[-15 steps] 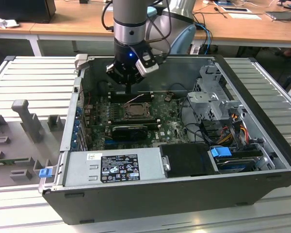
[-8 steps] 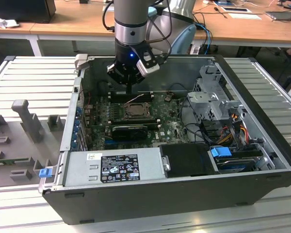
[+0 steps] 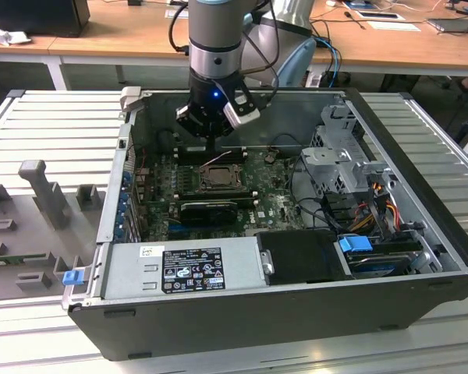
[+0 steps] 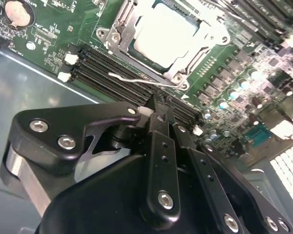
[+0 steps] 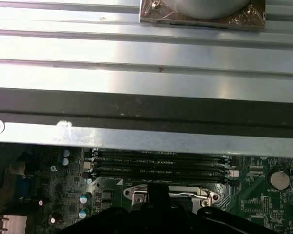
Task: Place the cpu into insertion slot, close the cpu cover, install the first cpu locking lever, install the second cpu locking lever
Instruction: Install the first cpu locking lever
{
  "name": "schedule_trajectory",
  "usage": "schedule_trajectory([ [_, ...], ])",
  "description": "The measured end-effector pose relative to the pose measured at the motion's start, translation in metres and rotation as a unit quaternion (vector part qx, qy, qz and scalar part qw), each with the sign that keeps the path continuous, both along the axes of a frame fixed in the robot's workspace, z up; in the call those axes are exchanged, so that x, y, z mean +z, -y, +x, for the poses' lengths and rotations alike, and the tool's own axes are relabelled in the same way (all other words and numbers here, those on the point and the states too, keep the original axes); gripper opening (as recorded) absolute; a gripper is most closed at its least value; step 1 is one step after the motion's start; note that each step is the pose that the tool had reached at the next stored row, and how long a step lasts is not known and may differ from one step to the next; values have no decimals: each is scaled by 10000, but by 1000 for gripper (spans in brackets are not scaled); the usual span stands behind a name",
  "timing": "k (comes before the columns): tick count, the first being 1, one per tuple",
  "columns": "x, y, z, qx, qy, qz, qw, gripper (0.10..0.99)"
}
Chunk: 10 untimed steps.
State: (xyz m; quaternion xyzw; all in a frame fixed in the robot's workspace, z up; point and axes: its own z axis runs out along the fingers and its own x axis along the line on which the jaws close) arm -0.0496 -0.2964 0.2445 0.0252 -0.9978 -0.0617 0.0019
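Note:
In the exterior view my gripper [image 3: 210, 153] hangs inside the open computer case, just behind the insertion slot [image 3: 218, 178] on the green board. The second wrist view shows the cpu [image 4: 163, 31], pale and square, lying in the slot with the metal cpu cover [image 4: 118, 27] folded down around it. A thin silver locking lever [image 4: 134, 78] sticks out along the socket's near edge. My gripper [image 4: 158, 105] has its black fingers pressed together, tips just short of that lever, nothing visible between them. In the first wrist view the gripper [image 5: 158, 194] stands before the socket frame [image 5: 132, 192].
Black memory slots [image 4: 107, 66] run between the socket and my fingers. A long black card [image 3: 210, 209] lies in front of the socket, the power supply [image 3: 179, 269] in front of the card, a drive cage [image 3: 343, 148] and cables at the exterior view's right. The case's metal wall [image 5: 136, 139] stands close behind.

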Motion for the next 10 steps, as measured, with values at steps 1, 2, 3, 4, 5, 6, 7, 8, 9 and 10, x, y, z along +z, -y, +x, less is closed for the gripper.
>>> schedule_trajectory([
  [1, -3, 2, 1, 0, 0, 53, 10000, 106],
  [2, -14, 4, 2, -3, 3, 78, 10000, 106],
  [3, -23, 4, 2, -10, 8, 77, 10000, 106],
  [4, -40, 5, 9, -18, 23, 75, 10000, 106],
  [5, -50, 5, 18, -18, 24, 76, 10000, 106],
  [6, -57, 5, 20, -18, 24, 76, 10000, 106],
  [7, -60, 5, 22, -18, 24, 76, 10000, 106],
  [8, -64, 5, 23, -18, 24, 76, 10000, 106],
  [9, -68, 5, 25, -18, 24, 76, 10000, 106],
  [10, -71, 5, 27, -18, 24, 76, 10000, 106],
])
